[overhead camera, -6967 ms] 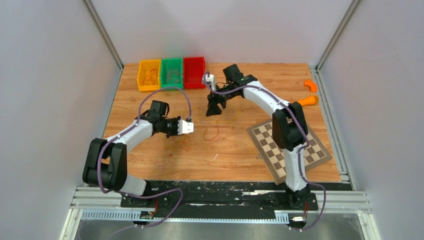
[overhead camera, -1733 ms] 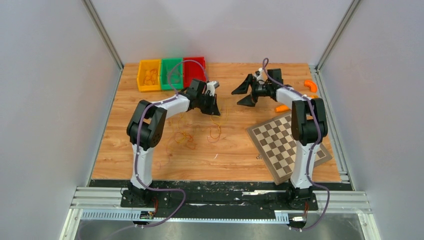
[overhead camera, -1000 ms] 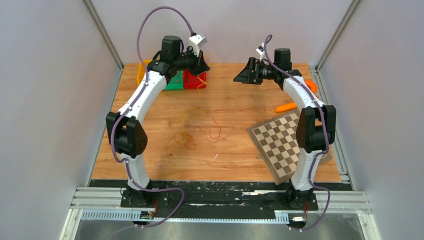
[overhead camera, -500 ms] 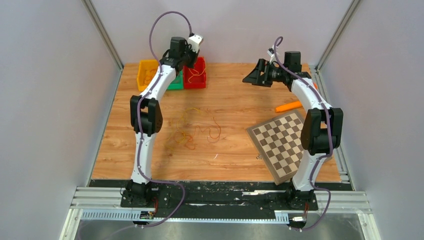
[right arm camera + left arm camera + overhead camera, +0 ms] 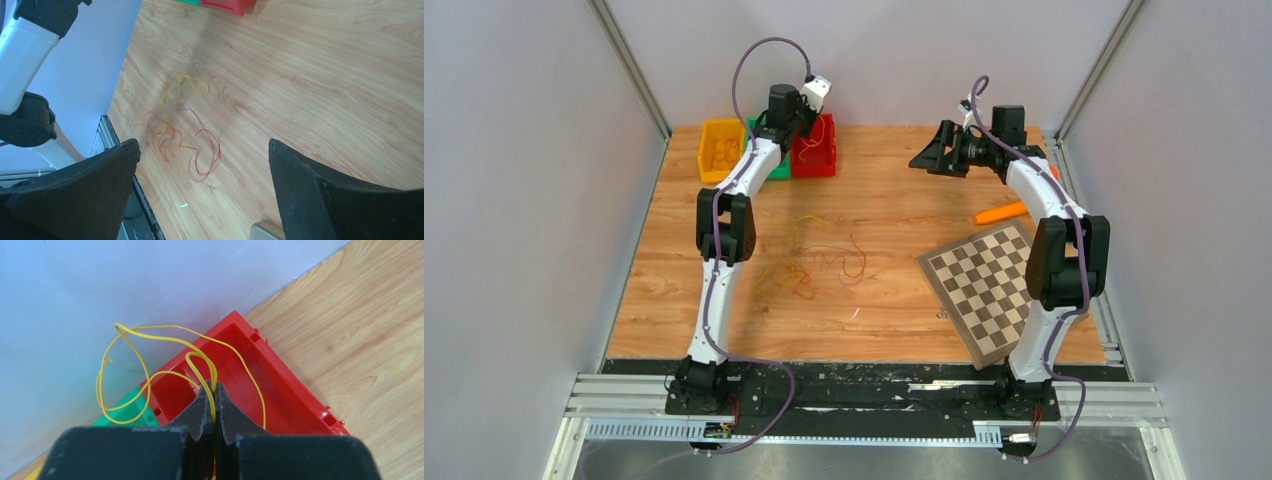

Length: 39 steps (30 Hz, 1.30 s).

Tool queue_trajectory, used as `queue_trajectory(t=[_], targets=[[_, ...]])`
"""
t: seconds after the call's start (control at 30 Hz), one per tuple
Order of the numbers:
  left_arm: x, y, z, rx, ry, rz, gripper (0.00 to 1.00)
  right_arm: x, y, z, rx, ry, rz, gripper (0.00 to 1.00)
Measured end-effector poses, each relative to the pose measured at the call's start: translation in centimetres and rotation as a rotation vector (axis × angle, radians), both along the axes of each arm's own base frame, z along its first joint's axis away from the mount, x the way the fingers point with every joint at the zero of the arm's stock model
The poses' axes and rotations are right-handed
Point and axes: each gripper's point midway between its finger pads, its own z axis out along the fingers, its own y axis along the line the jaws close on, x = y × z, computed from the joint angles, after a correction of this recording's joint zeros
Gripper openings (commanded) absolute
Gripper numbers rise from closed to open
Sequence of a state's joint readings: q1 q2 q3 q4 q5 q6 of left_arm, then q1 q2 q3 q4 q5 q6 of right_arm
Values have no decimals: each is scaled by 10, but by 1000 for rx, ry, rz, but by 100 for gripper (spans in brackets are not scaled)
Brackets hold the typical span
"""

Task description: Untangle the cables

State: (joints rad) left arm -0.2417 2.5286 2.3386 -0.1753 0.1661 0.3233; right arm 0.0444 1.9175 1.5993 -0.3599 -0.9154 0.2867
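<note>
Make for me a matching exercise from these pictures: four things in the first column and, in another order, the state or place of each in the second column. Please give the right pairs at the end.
Column A
1. left gripper
2. right gripper
3. checkered board
4. heap of cables

Column B
a. lies flat at the right side of the table
b. open, holding nothing, up in the air
c. lies loose on the wood, near the middle
d. shut on a yellow cable, above the red bin

Pairs: 1-d, 2-b, 3-a, 4-c
</note>
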Motion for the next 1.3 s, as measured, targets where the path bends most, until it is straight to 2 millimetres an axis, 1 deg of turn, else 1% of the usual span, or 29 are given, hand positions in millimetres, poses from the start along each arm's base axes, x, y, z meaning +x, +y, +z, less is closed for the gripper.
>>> queue_trajectory(t=[0.07, 0.13, 0.17, 0.2, 0.27, 0.33, 0.43, 0.5, 0.53, 0.67, 0.7, 0.73, 0.83, 0.9, 0.97, 1.07, 1.13, 1.17, 1.3], targets=[[2, -3, -5, -7, 0, -10, 1, 0, 0, 0, 0, 0, 0, 98], [2, -4, -11, -9, 8, -15, 18, 0, -1, 0, 1, 0, -2, 98], [2, -4, -13, -11, 14, -16, 37, 0, -2, 0, 1, 0, -3, 98], [1, -5, -15, -12, 23, -19, 51, 1, -2, 0, 1, 1, -3, 98], [-3, -6, -17, -19, 39, -25, 60, 1, -3, 0, 2, 1, -5, 98], [-13, -7, -22, -23, 79, -32, 65, 1, -4, 0, 2, 2, -7, 98], [-31, -5, -23, -17, 142, -43, 67, 1, -4, 0, 4, 5, -8, 98], [-42, -4, -12, -15, 167, -52, 67, 1, -4, 0, 6, 5, -6, 98], [-47, -4, -3, -19, 171, -59, 67, 0, -4, 1, 7, 6, -5, 98], [-66, -6, 45, -38, 150, -91, 67, 0, -3, 1, 12, 8, -1, 98], [-70, -5, 59, -43, 135, -94, 68, -1, -3, 1, 13, 8, 1, 98], [-73, -4, 70, -48, 124, -96, 71, -1, -3, 2, 14, 8, 2, 98], [-75, 2, 95, -75, 91, -77, 75, -1, -3, 2, 16, 8, 4, 98], [-71, 7, 101, -111, 89, -44, 73, -1, -3, 2, 16, 9, 4, 98], [-63, 17, 99, -174, 109, 7, 71, -2, -3, -1, 16, 15, 5, 98], [-47, 39, 84, -283, 146, 90, 68, -6, -3, -8, 16, 36, 5, 98], [-34, 55, 67, -346, 167, 142, 66, -7, -3, -12, 16, 48, 4, 98], [-29, 60, 57, -369, 180, 158, 65, -8, -3, -13, 16, 51, 4, 98], [-11, 82, 11, -437, 237, 210, 61, -9, -3, -15, 16, 58, 4, 98]])
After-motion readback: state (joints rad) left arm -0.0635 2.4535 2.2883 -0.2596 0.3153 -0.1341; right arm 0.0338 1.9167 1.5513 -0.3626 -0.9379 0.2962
